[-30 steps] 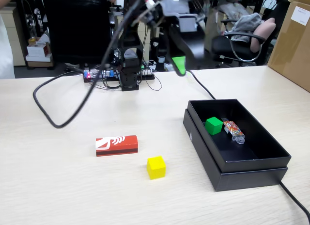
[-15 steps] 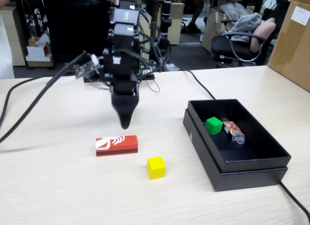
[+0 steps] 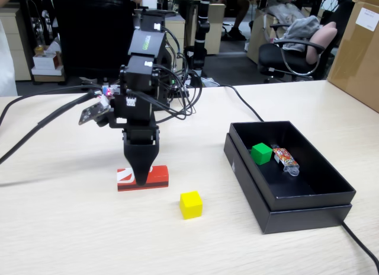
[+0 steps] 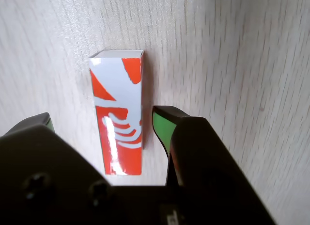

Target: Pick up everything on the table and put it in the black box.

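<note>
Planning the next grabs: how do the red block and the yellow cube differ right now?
The red block is long with a white logo; the yellow cube is small and plain. The open gripper straddles the red block; the yellow cube sits unattended nearer the black box. Both lie on the table.

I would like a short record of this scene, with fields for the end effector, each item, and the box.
end effector: open, lowered over the red block, one finger on each long side
red block: flat on the table, not yet gripped
yellow cube: on the table, beside the box
green cube: inside the box
box: black, open, also holds a wrapped packet
left to move: red block, yellow cube
</note>
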You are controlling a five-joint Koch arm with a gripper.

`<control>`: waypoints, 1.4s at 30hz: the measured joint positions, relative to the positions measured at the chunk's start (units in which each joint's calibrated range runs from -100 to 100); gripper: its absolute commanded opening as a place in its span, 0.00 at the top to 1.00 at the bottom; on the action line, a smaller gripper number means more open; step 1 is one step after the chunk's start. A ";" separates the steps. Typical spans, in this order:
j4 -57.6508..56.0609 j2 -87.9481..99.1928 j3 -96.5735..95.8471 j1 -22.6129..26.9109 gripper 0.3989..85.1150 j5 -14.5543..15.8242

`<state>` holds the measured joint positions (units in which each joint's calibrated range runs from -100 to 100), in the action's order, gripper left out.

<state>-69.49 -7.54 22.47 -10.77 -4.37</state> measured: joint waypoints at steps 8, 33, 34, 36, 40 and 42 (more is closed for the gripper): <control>0.00 -6.21 0.18 -0.29 0.68 -0.10; -9.05 19.13 -4.29 5.81 0.99 2.49; -9.13 23.56 -6.03 7.18 1.00 2.93; -9.29 32.17 -8.13 10.45 1.00 4.15; -9.87 44.71 -7.03 21.00 1.00 8.35; -10.12 44.71 -4.38 22.91 1.00 9.23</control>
<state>-79.61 37.18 18.08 12.14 4.86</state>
